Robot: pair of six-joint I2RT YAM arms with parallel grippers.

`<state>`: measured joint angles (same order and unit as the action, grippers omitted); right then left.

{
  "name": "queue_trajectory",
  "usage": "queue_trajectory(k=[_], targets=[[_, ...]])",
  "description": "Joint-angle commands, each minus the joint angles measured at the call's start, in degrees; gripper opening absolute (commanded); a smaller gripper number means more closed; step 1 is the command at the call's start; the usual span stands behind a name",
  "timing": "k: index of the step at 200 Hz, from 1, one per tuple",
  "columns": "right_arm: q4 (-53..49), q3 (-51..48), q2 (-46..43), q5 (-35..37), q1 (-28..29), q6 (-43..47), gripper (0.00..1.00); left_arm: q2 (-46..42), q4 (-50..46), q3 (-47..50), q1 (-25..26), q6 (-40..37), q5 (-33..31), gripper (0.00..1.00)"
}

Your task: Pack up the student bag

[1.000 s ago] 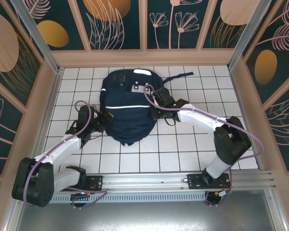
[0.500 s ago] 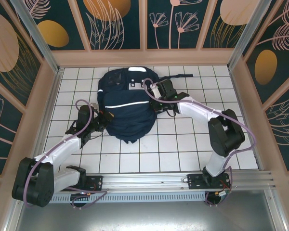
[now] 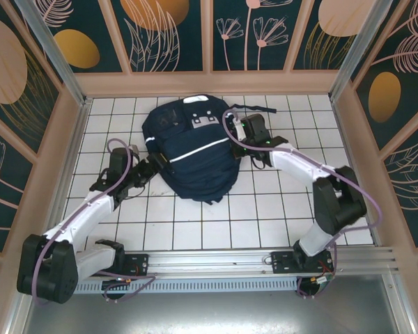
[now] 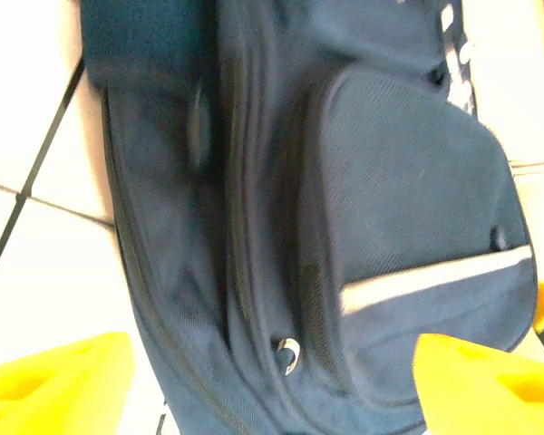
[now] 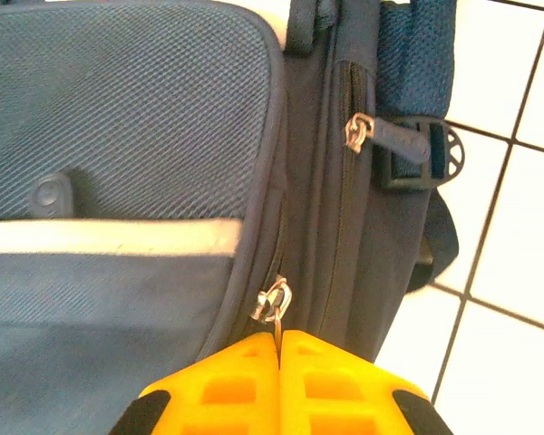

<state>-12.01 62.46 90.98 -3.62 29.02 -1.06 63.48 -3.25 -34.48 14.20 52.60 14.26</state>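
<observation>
Yellow-fingered right gripper (image 5: 279, 337) pinches the zipper pull (image 5: 274, 301) on the student bag (image 3: 191, 156), left gripper (image 4: 272, 385) beside it is spread wide, so a tug could just drag the bag

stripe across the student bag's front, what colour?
White-grey, against the dark navy student bag; the stripe shows best in the right wrist view.

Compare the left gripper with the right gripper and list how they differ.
The left gripper stands open, jaws wide apart; the right gripper is shut. The left gripper holds nothing, while the right gripper pinches a zipper pull. In the top view the left gripper sits left of the student bag, the right gripper right of it. Both have yellow fingers.
</observation>
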Motion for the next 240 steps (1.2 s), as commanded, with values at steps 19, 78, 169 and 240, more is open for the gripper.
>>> queue_trajectory(k=[19,78,169,240], targets=[[-0.43,-6.36,-10.67,-12.36,2.01,-1.52,0.0,-1.4,-4.58,-5.71,-0.27,-4.08,-6.91,0.9],[-2.3,-0.53,-10.73,-0.61,-1.47,-12.65,0.6,1.83,-4.92,-9.99,-0.28,-4.43,-9.17,0.95],[1.5,7.82,7.38,-14.03,-5.46,-23.45,0.67,8.4,-3.7,-15.73,-0.31,-8.51,-20.06,0.98],[9.14,3.52,2.22,13.7,-10.31,-21.77,0.91,2.25,18.87,-2.07,-3.45,-23.74,-53.75,0.98]])
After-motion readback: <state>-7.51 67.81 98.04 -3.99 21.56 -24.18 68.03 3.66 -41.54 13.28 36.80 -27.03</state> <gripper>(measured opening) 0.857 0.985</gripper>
